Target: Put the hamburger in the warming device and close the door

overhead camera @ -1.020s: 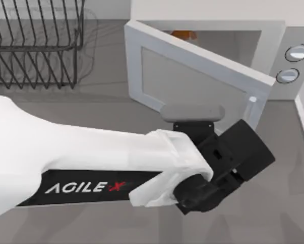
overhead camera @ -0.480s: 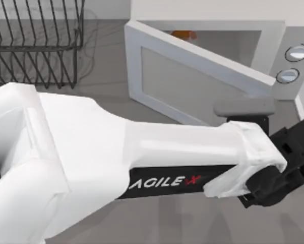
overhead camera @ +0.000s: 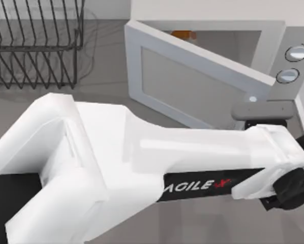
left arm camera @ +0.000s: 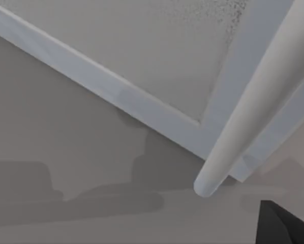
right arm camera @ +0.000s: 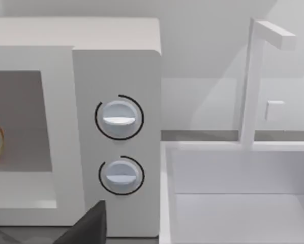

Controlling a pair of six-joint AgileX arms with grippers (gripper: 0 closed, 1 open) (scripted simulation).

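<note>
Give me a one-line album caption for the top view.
White left arm reaches toward the half-open door of the microwave, hamburger already inside, dish rack nearby.

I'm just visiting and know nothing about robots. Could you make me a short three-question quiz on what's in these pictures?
1. True or false: the small orange-tan hamburger already lies inside the large white boxy microwave.
2. Multiple choice: the white microwave door with the grey window panel is (a) fully shut, (b) partly open, (c) removed.
3. Fill in: the black wire dish rack stands at the top view's ____ side of the microwave.

Key
1. True: in the top view it sits at the back of the cavity.
2. b: it stands at an angle, with the left arm reaching across in front of it.
3. left
</note>
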